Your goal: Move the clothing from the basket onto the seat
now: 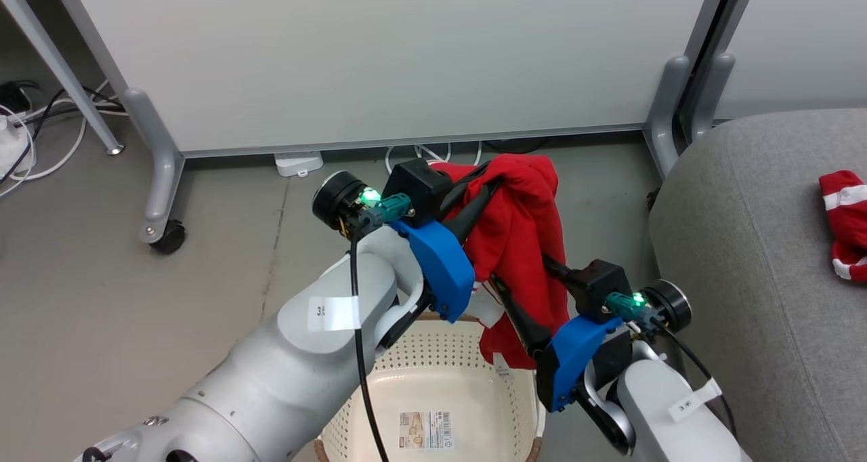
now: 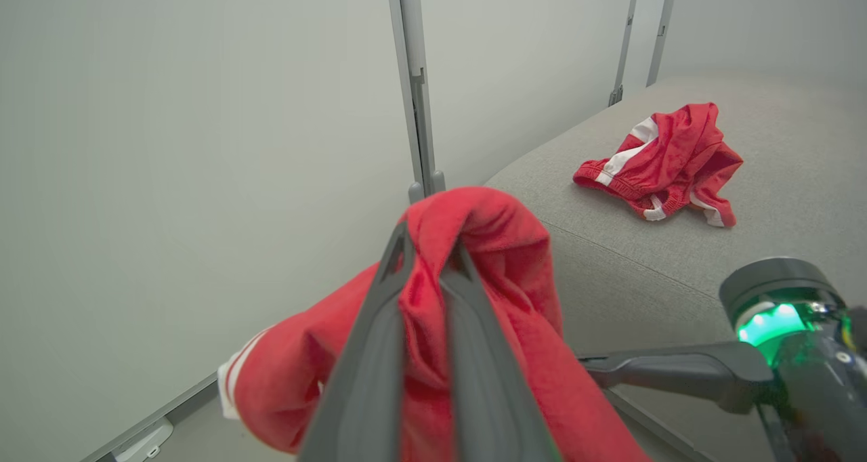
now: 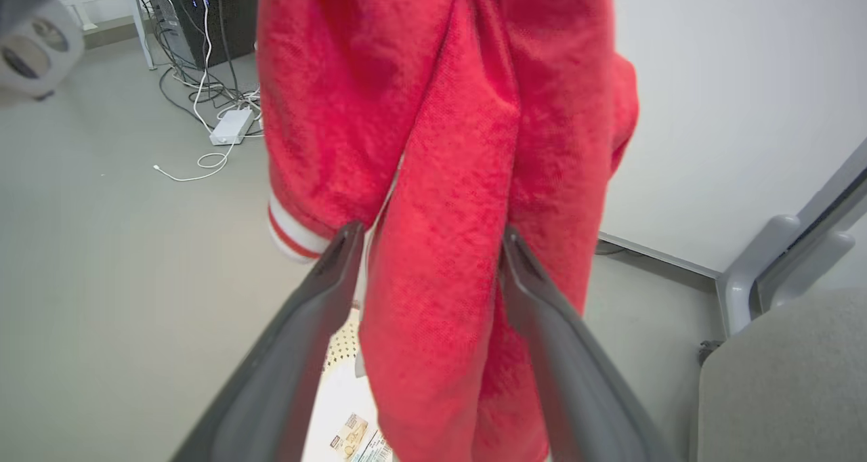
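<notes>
left hand (image 2: pixel 429 245) pinching soft red garment (image 1: pixel 521 232) over oval cream plastic basket (image 1: pixel 433 343) | right hand (image 3: pixel 428 233) open, astride the cloth | grey fabric sofa (image 1: pixel 745 245) alongside basket

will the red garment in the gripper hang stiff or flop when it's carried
Likely floppy: the red garment drapes limp from the left gripper. Probably light: a narrow pinch holds it. Its hanging tail may swing or snag the basket.
</notes>
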